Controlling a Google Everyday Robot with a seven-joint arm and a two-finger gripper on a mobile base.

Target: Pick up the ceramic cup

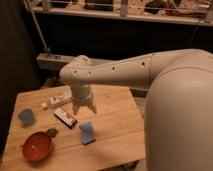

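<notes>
The ceramic cup [27, 117] is small, short and light blue, and stands on the wooden table [115, 125] near its left edge. My gripper [84, 107] hangs from the white arm over the middle of the table, well to the right of the cup and apart from it. It points down to the right of a white bottle and a white-and-red box.
A wide red-orange bowl [37, 146] sits at the front left, with a small green thing [51, 132] beside it. A flat blue sponge block [87, 133] lies near the middle front. A white bottle [60, 98] and a white-and-red box [65, 117] lie near the gripper. A dark railing wall stands behind.
</notes>
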